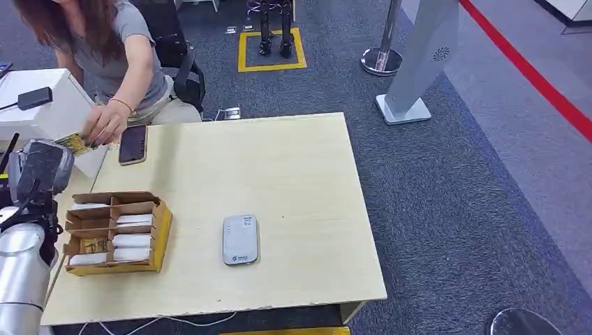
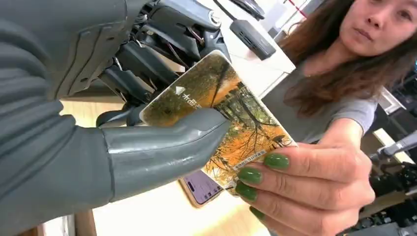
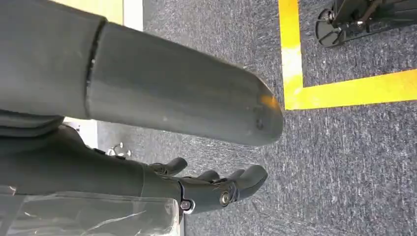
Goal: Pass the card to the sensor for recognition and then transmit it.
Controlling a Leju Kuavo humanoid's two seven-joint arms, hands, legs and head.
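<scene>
My left hand (image 1: 40,167) is raised at the table's far left corner and pinches a card (image 2: 216,98) with an autumn-forest picture between thumb and fingers. In the left wrist view my left hand (image 2: 147,147) has its thumb lying across the card's face. A person's hand (image 2: 305,182) with green nails grips the card's other end. From the head view the card (image 1: 73,143) shows as a small yellow edge under the person's hand (image 1: 105,124). The white card sensor (image 1: 240,239) lies flat on the table, apart from both. My right hand (image 3: 216,184) hangs over the carpet, holding nothing.
A cardboard box (image 1: 115,232) with compartments of cards stands at the table's (image 1: 293,160) left front. A phone (image 1: 132,144) lies near the far left edge. The person sits behind that corner beside a white cabinet (image 1: 42,105). A grey pillar base (image 1: 403,108) stands on the carpet beyond.
</scene>
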